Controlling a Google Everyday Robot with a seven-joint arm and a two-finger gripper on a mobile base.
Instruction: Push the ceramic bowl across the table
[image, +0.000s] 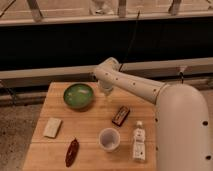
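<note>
The green ceramic bowl (78, 95) sits upright on the far left part of the wooden table (90, 122). My white arm reaches in from the right, bends at the far edge of the table, and ends in the gripper (106, 89), which hangs just to the right of the bowl, close to its rim. It does not touch the bowl. The whitish cup (109, 139) stands nearer the front, apart from the bowl.
A dark brown bar (120, 115) lies right of centre. A small bottle (138, 142) lies at the front right. A pale packet (52, 127) and a reddish-brown packet (72, 152) lie at the front left. A dark wall runs behind the table.
</note>
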